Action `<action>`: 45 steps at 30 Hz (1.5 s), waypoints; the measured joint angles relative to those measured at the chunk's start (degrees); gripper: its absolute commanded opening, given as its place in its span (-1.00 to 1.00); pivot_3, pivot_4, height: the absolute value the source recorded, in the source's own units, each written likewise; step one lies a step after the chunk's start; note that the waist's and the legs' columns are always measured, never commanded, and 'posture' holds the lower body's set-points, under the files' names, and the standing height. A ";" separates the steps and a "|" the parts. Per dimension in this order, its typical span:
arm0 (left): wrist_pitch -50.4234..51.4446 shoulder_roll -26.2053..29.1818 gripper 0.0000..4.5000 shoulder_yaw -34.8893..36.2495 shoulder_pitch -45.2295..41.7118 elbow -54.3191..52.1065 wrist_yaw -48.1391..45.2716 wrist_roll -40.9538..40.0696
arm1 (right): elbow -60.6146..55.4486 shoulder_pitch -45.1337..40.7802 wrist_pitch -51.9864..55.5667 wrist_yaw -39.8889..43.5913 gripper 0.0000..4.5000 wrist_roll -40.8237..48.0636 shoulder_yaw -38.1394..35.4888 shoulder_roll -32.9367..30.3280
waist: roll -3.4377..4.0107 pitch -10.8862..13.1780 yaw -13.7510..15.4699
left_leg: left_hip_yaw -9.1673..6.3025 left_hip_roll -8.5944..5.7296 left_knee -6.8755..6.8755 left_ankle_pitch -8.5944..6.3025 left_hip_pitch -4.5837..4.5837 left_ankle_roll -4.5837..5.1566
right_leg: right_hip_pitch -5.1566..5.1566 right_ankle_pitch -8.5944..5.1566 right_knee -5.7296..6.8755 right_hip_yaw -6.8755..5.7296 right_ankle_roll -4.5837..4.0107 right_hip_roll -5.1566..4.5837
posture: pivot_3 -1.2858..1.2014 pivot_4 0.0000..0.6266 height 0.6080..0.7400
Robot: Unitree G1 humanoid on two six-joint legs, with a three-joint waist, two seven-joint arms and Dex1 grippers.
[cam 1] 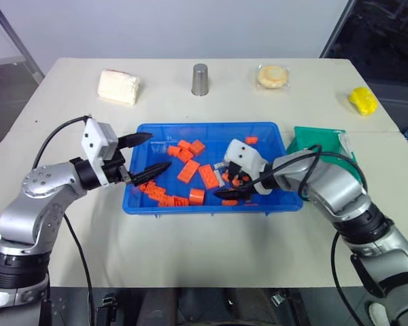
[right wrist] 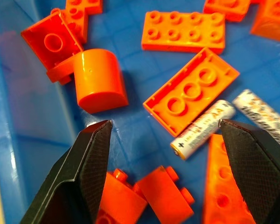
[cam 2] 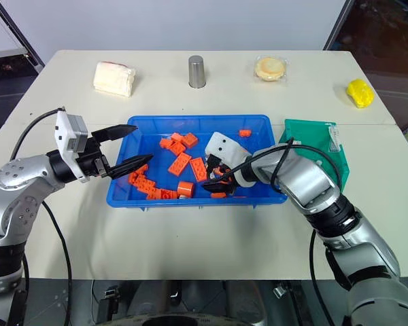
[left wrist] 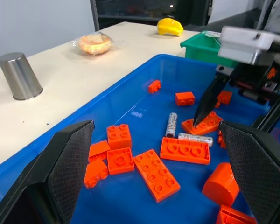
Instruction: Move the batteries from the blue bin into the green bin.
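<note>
The right claw point(right wrist: 164, 135) is reaching down into the blue bin point(cam 1: 144, 204) with its fingers spread wide and nothing between them. Two batteries point(right wrist: 203, 129) are lying on the bin floor just ahead of it, among scattered orange blocks point(right wrist: 191, 91), one battery close beside a fingertip point(right wrist: 252, 154). An orange half-cylinder piece point(right wrist: 99, 80) is sitting just beyond the other finger. The left claw point(cam 1: 144, 155) is hovering at the bin's opposite end, also wide open and empty, pointing across the tray toward the right claw. The green bin point(cam 1: 319, 144) is standing on the counter point(cam 1: 211, 251) just behind the right arm, beside the blue bin. A steel cup point(cam 1: 200, 79) is standing well beyond both claws.
</note>
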 measured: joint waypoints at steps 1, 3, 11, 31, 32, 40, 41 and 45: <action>0.01 -0.01 1.00 0.00 0.14 -0.13 0.11 -0.01 | 0.87 -0.35 -0.83 0.53 0.66 -0.51 0.49 0.02 | 0.00 0.00 0.04 | 0.00 0.00 0.00 0.00 0.00 0.00 | 0.00 0.00 0.00 0.00 0.00 0.00 | 0.03 -0.52 1.00; 0.03 -0.02 1.00 0.01 0.48 -0.41 0.34 -0.02 | 3.21 -1.25 -3.14 1.93 0.66 -1.92 1.58 0.06 | 0.00 0.00 0.06 | 0.00 0.00 0.00 0.00 0.00 0.00 | 0.00 0.00 0.00 0.00 0.00 0.00 | 0.03 -0.52 1.00; 0.30 -0.06 1.00 0.36 2.18 -2.65 2.14 -0.46 | 12.23 -3.54 -10.87 6.77 0.66 -7.52 4.49 1.16 | 0.00 0.00 0.07 | 0.01 0.00 0.00 0.00 0.01 0.00 | 0.00 0.00 0.01 0.00 0.00 -0.01 | 0.03 -0.52 1.00; 1.28 -0.17 1.00 0.40 2.09 -4.10 4.89 -0.69 | 15.83 -4.63 -11.10 10.58 -0.98 -11.47 4.06 4.77 | -0.03 -0.02 0.10 | 0.00 -0.01 0.01 0.00 0.03 0.00 | 0.02 0.00 0.03 -0.01 0.00 -0.01 | 0.03 -0.52 1.00; 1.28 -0.19 1.00 0.40 2.02 -4.10 4.90 -0.69 | 15.50 -4.47 -11.09 10.58 -0.98 -11.72 4.04 4.71 | -0.03 -0.02 0.11 | 0.00 -0.01 0.01 0.00 0.03 0.00 | 0.02 0.00 0.03 0.00 0.00 -0.01 | 0.03 -0.52 1.00; 1.28 -0.39 1.00 0.38 1.33 -3.93 4.50 -0.73 | 14.96 -4.77 -11.33 10.56 -0.98 -12.94 3.72 3.95 | -0.02 -0.02 0.16 | 0.00 -0.02 0.02 0.00 0.01 0.00 | 0.02 0.00 0.03 -0.01 0.00 -0.02 | 0.03 -0.52 1.00; 1.28 -0.50 1.00 0.38 0.99 -3.89 4.26 -0.80 | 14.96 -5.48 -11.08 10.71 -0.98 -12.88 3.19 3.63 | -0.01 -0.01 0.16 | 0.00 -0.02 0.04 0.00 0.01 -0.01 | 0.02 0.00 0.03 -0.01 0.00 -0.02 | 0.03 -0.52 1.00; 1.28 -0.64 1.00 0.07 -1.10 -3.56 2.04 -1.93 | 14.86 -16.41 -8.75 12.10 -0.98 -10.69 -4.45 0.75 | 0.04 0.03 0.09 | 0.02 -0.02 0.01 0.00 0.02 -0.01 | -0.02 0.00 0.04 -0.01 0.00 -0.03 | 0.03 -0.52 1.00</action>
